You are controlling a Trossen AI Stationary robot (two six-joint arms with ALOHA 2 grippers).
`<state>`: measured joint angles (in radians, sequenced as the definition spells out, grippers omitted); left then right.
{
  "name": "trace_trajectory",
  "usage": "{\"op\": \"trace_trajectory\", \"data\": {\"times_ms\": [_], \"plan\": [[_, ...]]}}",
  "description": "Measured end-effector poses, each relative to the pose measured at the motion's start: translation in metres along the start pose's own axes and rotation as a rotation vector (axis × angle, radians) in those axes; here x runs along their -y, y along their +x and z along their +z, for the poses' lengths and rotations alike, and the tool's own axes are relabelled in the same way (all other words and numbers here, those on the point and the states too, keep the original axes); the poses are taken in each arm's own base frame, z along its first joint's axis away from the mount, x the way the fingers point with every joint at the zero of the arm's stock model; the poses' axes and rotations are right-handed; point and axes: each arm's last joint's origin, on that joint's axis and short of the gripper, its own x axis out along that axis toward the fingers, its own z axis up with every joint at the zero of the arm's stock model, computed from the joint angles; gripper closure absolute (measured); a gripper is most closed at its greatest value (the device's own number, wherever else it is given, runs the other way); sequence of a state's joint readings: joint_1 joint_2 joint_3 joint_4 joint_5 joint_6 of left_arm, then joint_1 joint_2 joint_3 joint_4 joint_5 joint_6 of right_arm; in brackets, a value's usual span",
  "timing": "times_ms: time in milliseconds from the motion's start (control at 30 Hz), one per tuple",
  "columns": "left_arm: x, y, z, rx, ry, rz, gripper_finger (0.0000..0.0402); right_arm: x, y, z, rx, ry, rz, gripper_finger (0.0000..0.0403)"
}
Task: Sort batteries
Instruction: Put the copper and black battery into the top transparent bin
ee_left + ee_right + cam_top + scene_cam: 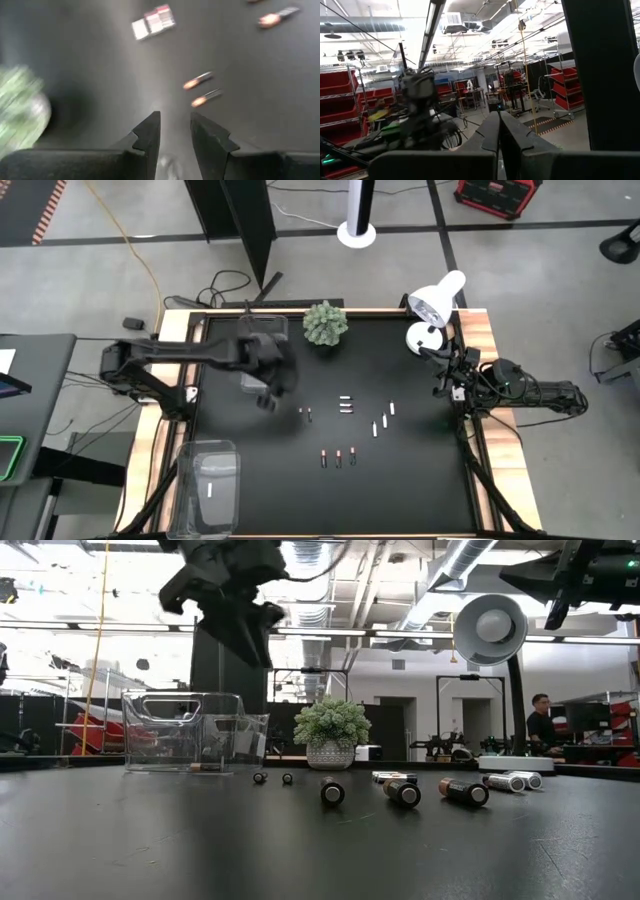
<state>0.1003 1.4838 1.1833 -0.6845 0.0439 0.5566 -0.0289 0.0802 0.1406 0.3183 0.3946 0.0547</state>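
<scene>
Several batteries [346, 404] lie scattered on the black table. A few are white or silver and the others are dark with copper ends. In the low view the batteries [400, 790] lie on their sides. My left gripper [268, 398] is open and hangs high above the table [240, 620], just left of the batteries and near the far clear bin [272, 326]. In its wrist view the open fingers [175, 127] hold nothing, and two dark batteries [200, 89] lie ahead. My right gripper [440, 378] is shut [499, 125] and parked at the table's right edge.
A second clear bin [210, 485] stands at the near left corner with one white battery inside it. A small potted plant [326, 323] and a white desk lamp [435, 300] stand along the far edge. Bare table lies near of the batteries.
</scene>
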Motion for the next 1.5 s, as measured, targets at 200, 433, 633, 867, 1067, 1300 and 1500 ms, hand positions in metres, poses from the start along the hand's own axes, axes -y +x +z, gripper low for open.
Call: {"op": "trace_trajectory", "data": {"times_ms": [200, 433, 633, 867, 1067, 1300, 1500], "plan": [[0.037, 0.053, 0.02, -0.058, 0.171, -0.073, 0.0276, 0.0, 0.0, 0.0, 0.0, -0.003, 0.0, 0.0372], [0.056, 0.095, 0.012, -0.27, 0.37, -0.046, 0.0253, 0.0, 0.0, 0.0, 0.0, -0.002, 0.0, 0.0372], [0.06, 0.11, 0.009, -0.304, 0.525, -0.075, 0.026, 0.0, 0.0, 0.0, 0.0, -0.002, 0.0, 0.0372], [0.055, 0.114, 0.013, -0.254, 0.634, -0.052, 0.0266, 0.0, 0.0, 0.0, -0.001, -0.002, 0.0, 0.0372], [0.049, 0.121, 0.006, -0.246, 0.656, -0.114, 0.0267, 0.0, 0.0, 0.0, -0.001, -0.002, 0.0, 0.0372], [0.044, 0.126, 0.002, -0.257, 0.647, -0.125, 0.0267, 0.0, 0.0, 0.0, -0.003, -0.005, 0.0, 0.0372], [0.046, 0.134, -0.001, -0.269, 0.653, -0.145, 0.0267, 0.0, 0.0, 0.0, -0.003, -0.009, -0.001, 0.0372]]}}
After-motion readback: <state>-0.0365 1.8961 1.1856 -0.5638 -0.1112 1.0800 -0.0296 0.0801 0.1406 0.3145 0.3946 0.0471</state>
